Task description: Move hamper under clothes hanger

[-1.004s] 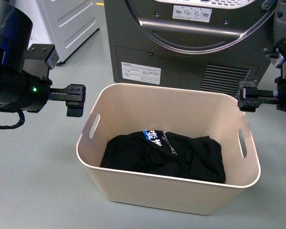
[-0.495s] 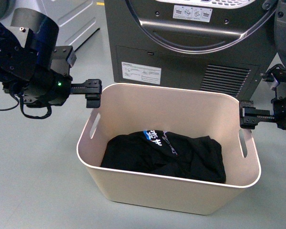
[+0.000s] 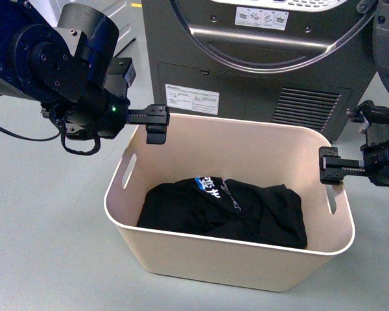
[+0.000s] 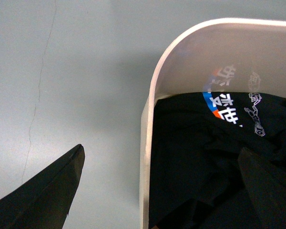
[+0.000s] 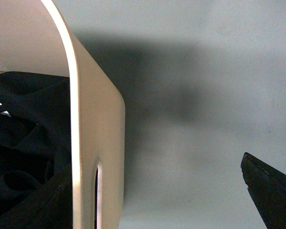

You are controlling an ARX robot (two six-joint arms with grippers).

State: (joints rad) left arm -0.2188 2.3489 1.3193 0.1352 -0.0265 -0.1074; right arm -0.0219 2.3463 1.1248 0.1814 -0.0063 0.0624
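Hamper [image 3: 227,259] on floor before dryer [image 3: 246,71], black clothes [image 3: 227,207] inside, unmoved since half-second ago. Left tool [image 3: 157,127] has swung inward to rear left corner, jaws wide, straddling rim. Right tool [image 3: 329,166] has edged in to right wall, jaws wide either side. I see neither gripping.

The hamper [image 3: 233,259] sits before the dryer [image 3: 246,78], clothes [image 3: 227,210] in it, left gripper [image 3: 155,126] and right gripper [image 3: 329,167] at its opposite ends
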